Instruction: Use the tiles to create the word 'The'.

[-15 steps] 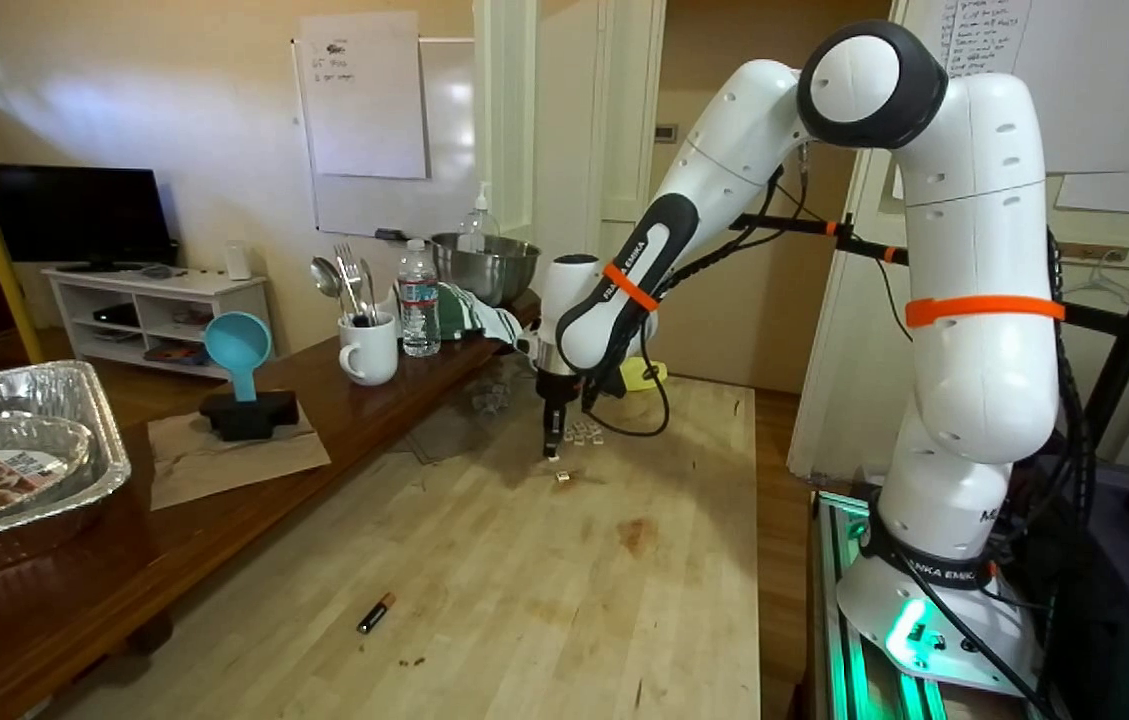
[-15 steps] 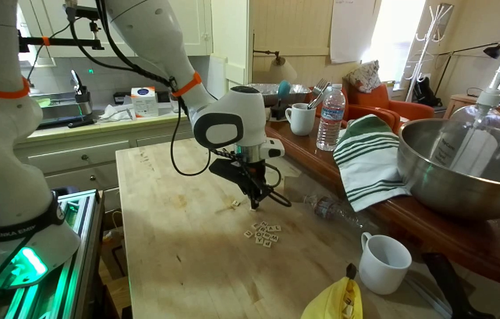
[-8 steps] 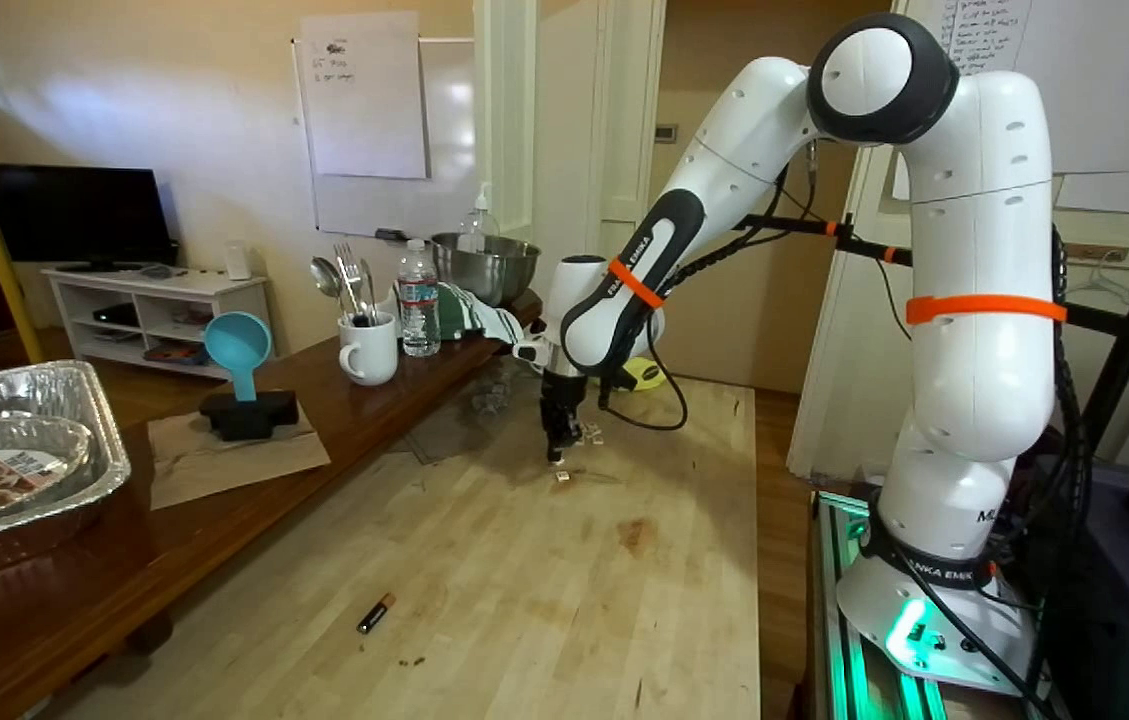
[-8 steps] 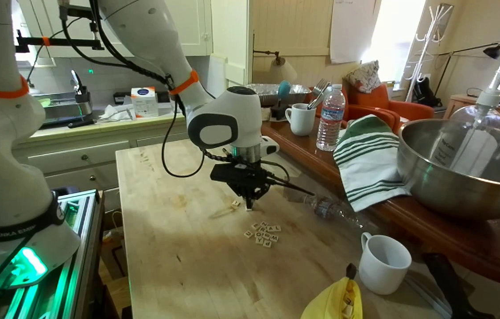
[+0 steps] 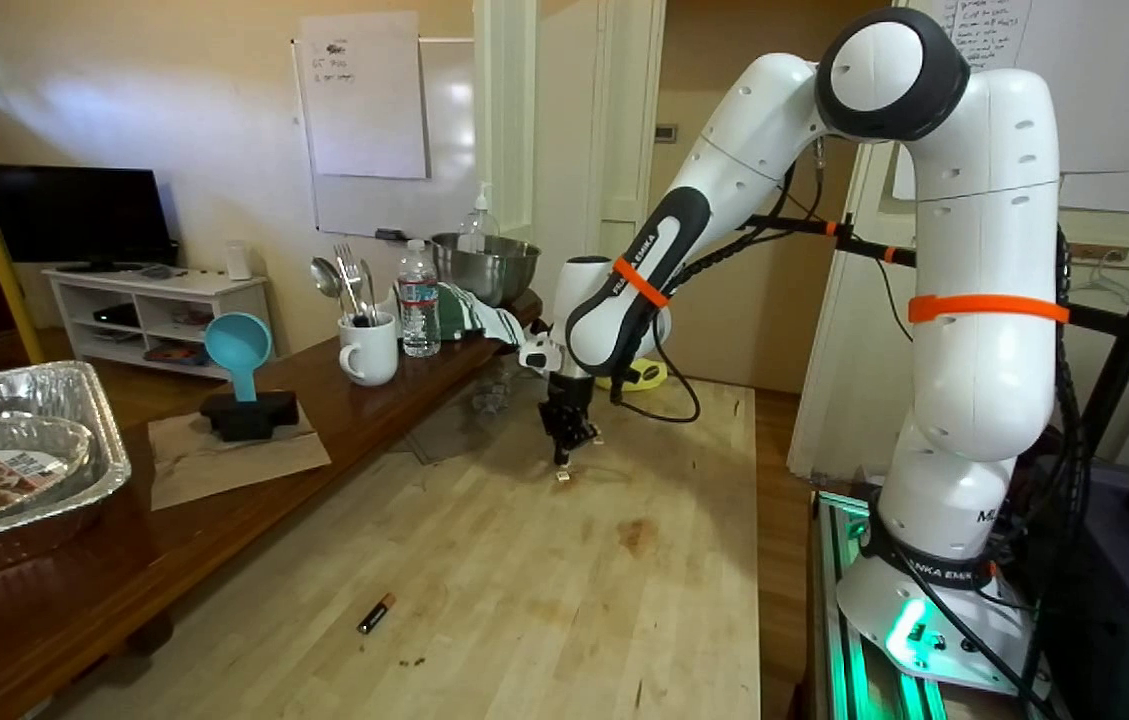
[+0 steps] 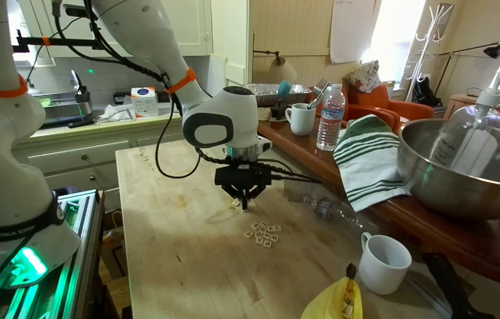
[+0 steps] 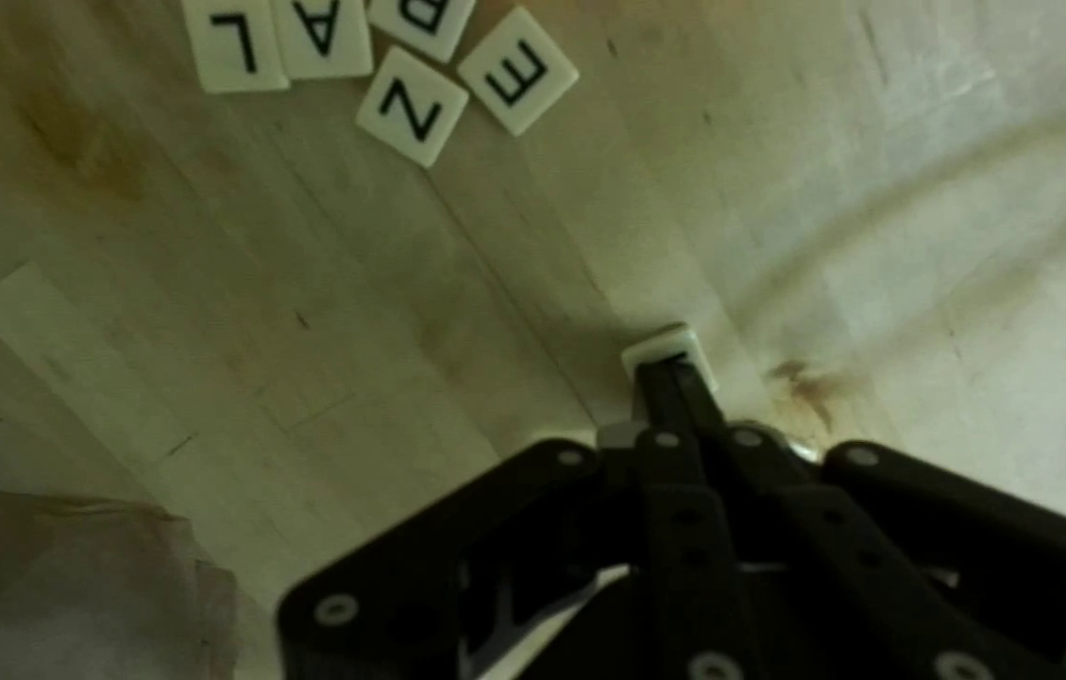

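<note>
My gripper's fingers are together, pointing down, with the tips on a pale tile on the wooden table. It shows so in both exterior views, gripper (image 5: pixel 561 458) and gripper (image 6: pixel 244 206). In the wrist view the fingertips (image 7: pixel 669 373) cover most of this tile (image 7: pixel 655 349); only its far edge and a bit of a black mark show. Another tile (image 6: pixel 235 203) lies just beside the tips; it also shows in an exterior view (image 5: pixel 563 477). Several lettered tiles (image 6: pixel 265 235) lie in a loose cluster, among them E (image 7: pixel 518 71), Z (image 7: pixel 412 107), A (image 7: pixel 323 38) and L (image 7: pixel 235 42).
A yellow pouch (image 6: pixel 331 301) and white mug (image 6: pixel 385 266) stand on the table. A clear bottle (image 6: pixel 331 208) lies near the raised brown counter (image 5: pixel 364 420), which holds a mug, bottle and steel bowl (image 6: pixel 458 190). A battery (image 5: pixel 376 612) lies on the table.
My gripper has turned and moved toward the lone tile, and the tile under its tips has slid along with it. The cluster and the lone tile have stayed in place.
</note>
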Controlling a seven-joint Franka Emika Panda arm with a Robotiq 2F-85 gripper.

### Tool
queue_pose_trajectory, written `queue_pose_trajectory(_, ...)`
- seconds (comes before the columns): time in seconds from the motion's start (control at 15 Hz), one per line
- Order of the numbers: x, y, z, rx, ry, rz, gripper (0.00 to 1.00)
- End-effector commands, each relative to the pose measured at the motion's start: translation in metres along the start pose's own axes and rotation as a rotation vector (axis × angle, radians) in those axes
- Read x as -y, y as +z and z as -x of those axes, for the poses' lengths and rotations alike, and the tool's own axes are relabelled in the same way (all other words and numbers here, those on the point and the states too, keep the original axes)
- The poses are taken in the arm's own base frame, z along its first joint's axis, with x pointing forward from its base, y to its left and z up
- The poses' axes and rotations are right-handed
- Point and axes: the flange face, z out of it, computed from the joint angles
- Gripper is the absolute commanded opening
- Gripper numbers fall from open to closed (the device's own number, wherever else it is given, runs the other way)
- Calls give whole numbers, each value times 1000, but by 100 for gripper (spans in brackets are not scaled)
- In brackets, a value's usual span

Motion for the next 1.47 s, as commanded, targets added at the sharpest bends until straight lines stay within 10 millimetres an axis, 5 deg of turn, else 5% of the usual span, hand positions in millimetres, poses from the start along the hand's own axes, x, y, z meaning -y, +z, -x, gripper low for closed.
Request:
queue_pose_trajectory(0.0,5,-6,7,-20,51,-32,0)
queue_pose_trajectory(0.47,-7,-28,11,-84,356,-2,0)
queue_pose_trajectory(1.0,-6,-12,12,-11,710,0,0)
queue_pose_trajectory(1.4,-2,-3,4,14,799,2,0)
